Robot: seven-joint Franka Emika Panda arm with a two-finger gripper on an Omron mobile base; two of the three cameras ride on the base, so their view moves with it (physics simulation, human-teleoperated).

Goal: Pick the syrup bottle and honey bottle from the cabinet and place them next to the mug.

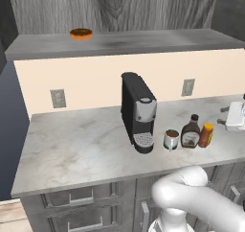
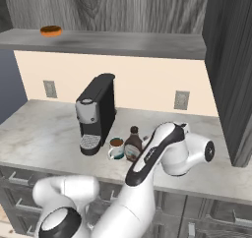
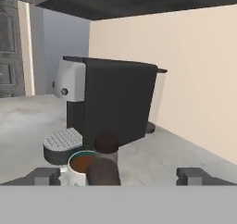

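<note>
The dark brown syrup bottle point(image 1: 191, 133) and the small orange honey bottle point(image 1: 206, 135) stand side by side on the marble counter, right of the mug point(image 1: 171, 139). All three stand upright. My gripper point(image 1: 223, 116) is at the right edge, just right of the honey bottle and above counter level, open with nothing held. In the hand view its finger tips point(image 3: 44, 176) stand wide apart around the gripper point(image 3: 119, 176). Past them are the mug point(image 3: 83, 165) with brown liquid and a dark bottle cap point(image 3: 106, 142). The syrup bottle point(image 2: 133, 142) shows beside my arm. The cabinet point(image 1: 124, 43) ledge runs above.
A black-and-silver coffee machine point(image 1: 139, 111) stands just left of the mug. An orange-brown doughnut point(image 1: 81, 33) lies on the cabinet ledge at the left. Wall outlets point(image 1: 58, 98) sit on the cream panel. Drawers run below the counter. A dark tall unit point(image 2: 231, 70) closes the right side.
</note>
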